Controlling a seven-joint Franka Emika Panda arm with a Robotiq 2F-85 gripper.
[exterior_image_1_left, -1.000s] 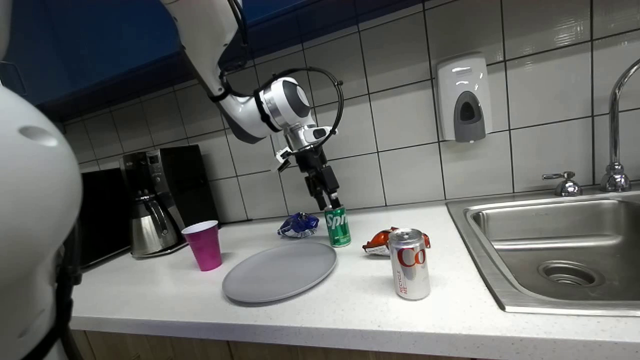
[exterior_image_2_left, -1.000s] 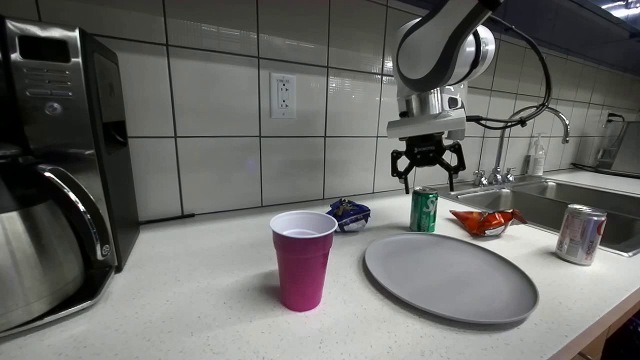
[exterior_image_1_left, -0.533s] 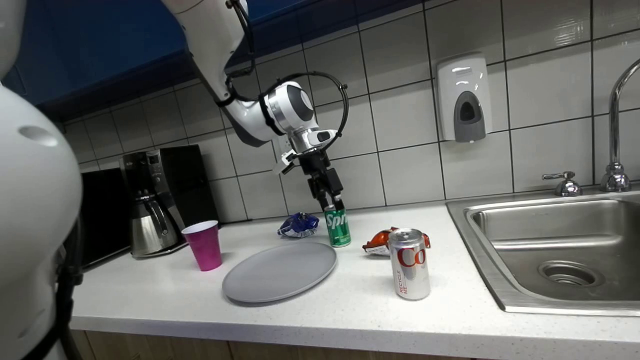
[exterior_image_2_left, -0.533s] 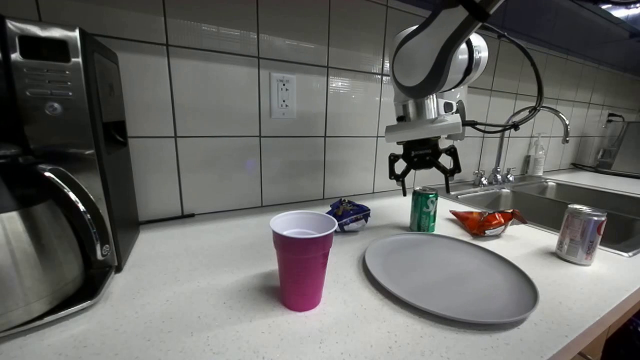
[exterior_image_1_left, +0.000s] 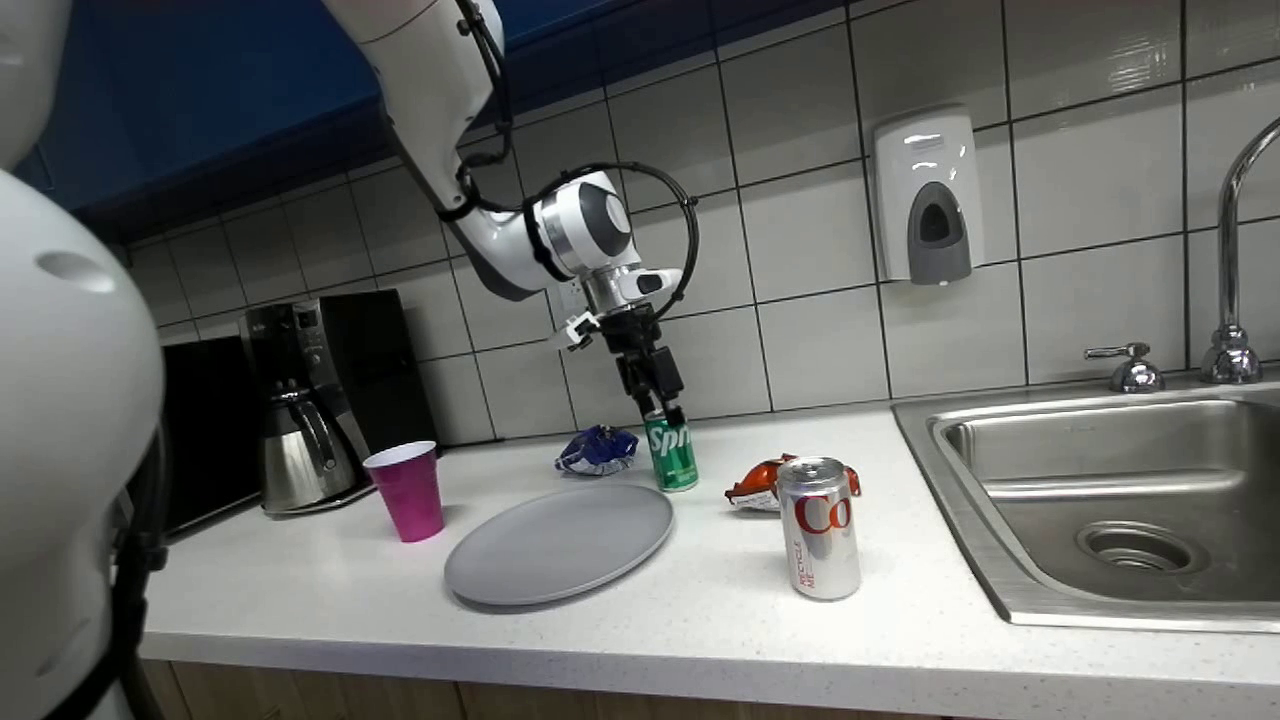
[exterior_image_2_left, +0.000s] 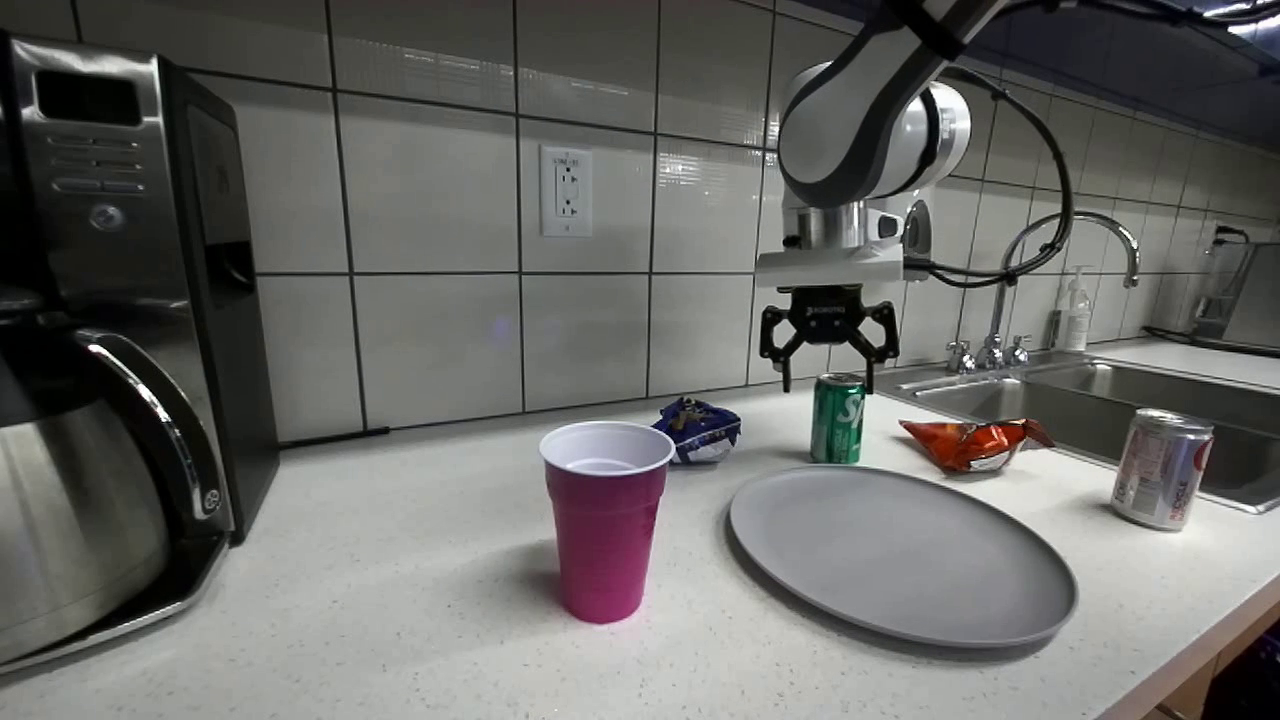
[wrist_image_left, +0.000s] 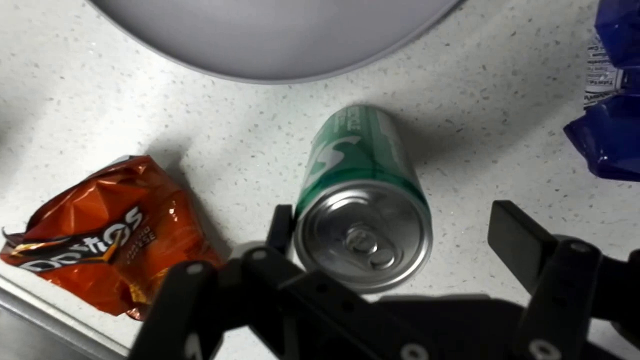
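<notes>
My gripper (exterior_image_1_left: 661, 412) is open, its fingers pointing down either side of the top of a green Sprite can (exterior_image_1_left: 672, 460). In an exterior view the gripper (exterior_image_2_left: 828, 388) has a finger to each side of the can (exterior_image_2_left: 838, 430). In the wrist view one finger of the gripper (wrist_image_left: 395, 235) is against the can (wrist_image_left: 360, 150); a wide gap separates the other finger from it. The can stands upright on the counter by a grey plate (exterior_image_1_left: 560, 550). A red Doritos bag (wrist_image_left: 105, 235) lies on one side, a blue snack bag (wrist_image_left: 620, 130) on the other.
A magenta cup (exterior_image_2_left: 605, 540) stands near the plate. A silver Coke can (exterior_image_1_left: 822, 530) stands in front of the Doritos bag. The steel sink (exterior_image_1_left: 955, 495) is set into the counter beyond them. A coffee maker (exterior_image_2_left: 120, 200) stands at the opposite end. The tiled wall runs close behind.
My gripper has come lower around the can top, still open. In the last half second it has shifted sideways towards the blue bag, and the Sprite can has slid slightly the same way.
</notes>
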